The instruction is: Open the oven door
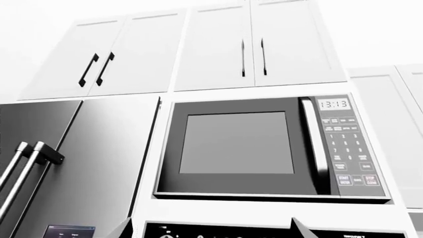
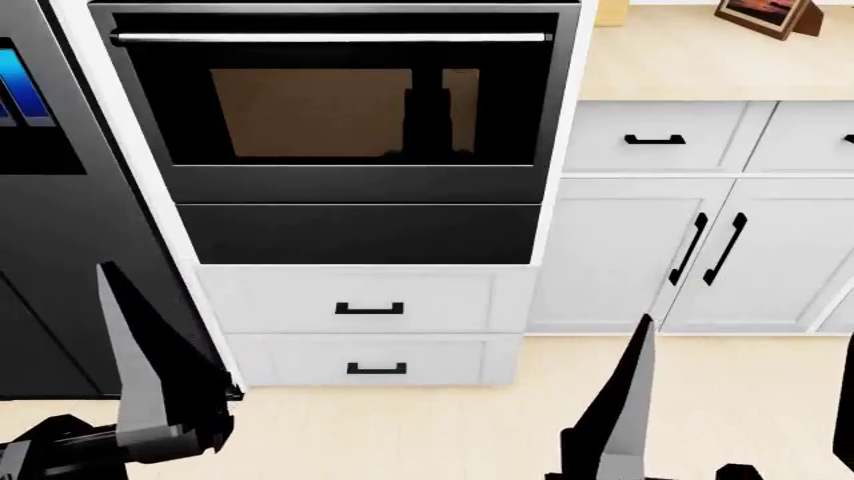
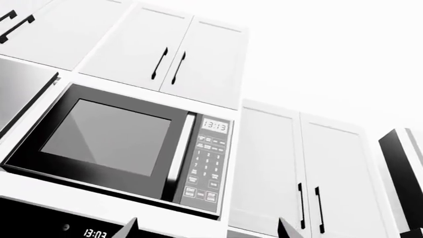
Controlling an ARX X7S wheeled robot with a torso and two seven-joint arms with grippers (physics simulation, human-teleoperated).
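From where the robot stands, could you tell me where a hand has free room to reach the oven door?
Free: the space between both raised hands, left hand and right hand, and the oven door; nothing blocks its silver handle. Tighter at the left, where the fridge borders the oven.

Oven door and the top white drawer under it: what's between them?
In the head view, a plain windowless black panel fills the stretch between the oven door and the top white drawer. Nothing else sits there.

Oven door (image 2: 340, 105): glossy black, brownish glass window, silver bar handle (image 2: 331, 38). Drawers (image 2: 360, 305) below white with black pulls. Floor (image 2: 441, 435) pale beige.
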